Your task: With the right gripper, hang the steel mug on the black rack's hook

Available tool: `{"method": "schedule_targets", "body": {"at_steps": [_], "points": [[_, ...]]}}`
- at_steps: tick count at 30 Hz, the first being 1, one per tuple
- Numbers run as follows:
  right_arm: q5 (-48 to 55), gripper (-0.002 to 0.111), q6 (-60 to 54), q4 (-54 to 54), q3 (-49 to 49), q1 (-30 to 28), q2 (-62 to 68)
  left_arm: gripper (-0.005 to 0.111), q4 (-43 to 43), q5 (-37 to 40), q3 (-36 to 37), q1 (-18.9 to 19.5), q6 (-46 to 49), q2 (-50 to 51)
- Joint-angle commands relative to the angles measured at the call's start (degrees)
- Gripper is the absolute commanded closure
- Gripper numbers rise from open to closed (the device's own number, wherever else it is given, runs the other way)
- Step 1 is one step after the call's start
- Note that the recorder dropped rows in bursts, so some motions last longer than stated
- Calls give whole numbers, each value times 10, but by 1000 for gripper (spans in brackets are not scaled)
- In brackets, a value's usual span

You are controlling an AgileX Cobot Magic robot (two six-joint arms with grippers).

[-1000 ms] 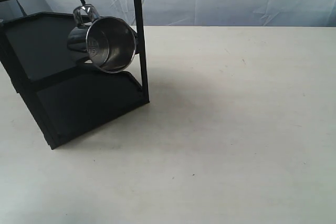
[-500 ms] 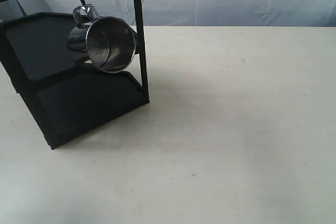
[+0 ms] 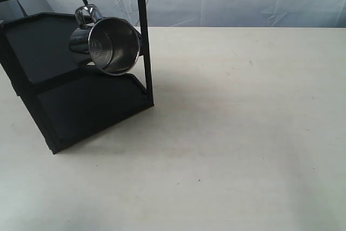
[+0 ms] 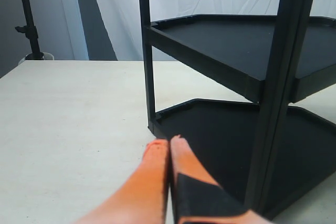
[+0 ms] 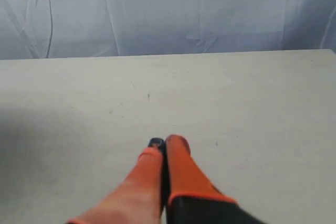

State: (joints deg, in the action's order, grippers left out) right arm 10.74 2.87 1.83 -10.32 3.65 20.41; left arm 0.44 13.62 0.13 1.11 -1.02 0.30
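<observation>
Since the small, mirror-polished steel mug (image 3: 105, 44) hangs by its looped metal handle from the short hook under the top crossbar of the matte black two-tier rack (image 3: 65, 106), I judge the hanging itself done and the step in hand to be nothing more than resting clear of it. The mug tilts with its open mouth toward the exterior camera, its body just beside the rack's thin square front post and above the upper tray; no finger touches it. My right gripper (image 5: 164, 147) is out of the exterior view altogether and, in its own wrist view, hovers over bare table with its two orange fingers pressed together, clenched on nothing. My left gripper (image 4: 168, 144) is likewise closed and empty, its orange fingertips pointing at the foot of the rack's farther post and the corner of the lower tray. As for a next move, I think none is called for beyond holding both arms away so that the mug is not jostled off its hook. The mug's cylinder is bright and reflective inside and out, its rim thin; the rack is dull, flat black with angular tray corners and raised lips; the pale cream tabletop (image 3: 243, 133) is smooth and faintly speckled, backed by a creased whitish cloth (image 5: 168, 14).
</observation>
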Motion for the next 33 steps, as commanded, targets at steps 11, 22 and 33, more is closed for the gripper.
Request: {"method": "schedule_targets", "body": {"at_steps": [11, 22, 33], "points": [[-17, 108, 3, 2, 103, -3, -155, 105, 5, -4, -1, -1, 1, -3], [74, 108, 3, 13, 103, -3, -175, 105, 6, -4, -1, -1, 1, -3], [74, 108, 3, 13, 103, -3, -175, 105, 6, -4, -1, -1, 1, -3]]}}
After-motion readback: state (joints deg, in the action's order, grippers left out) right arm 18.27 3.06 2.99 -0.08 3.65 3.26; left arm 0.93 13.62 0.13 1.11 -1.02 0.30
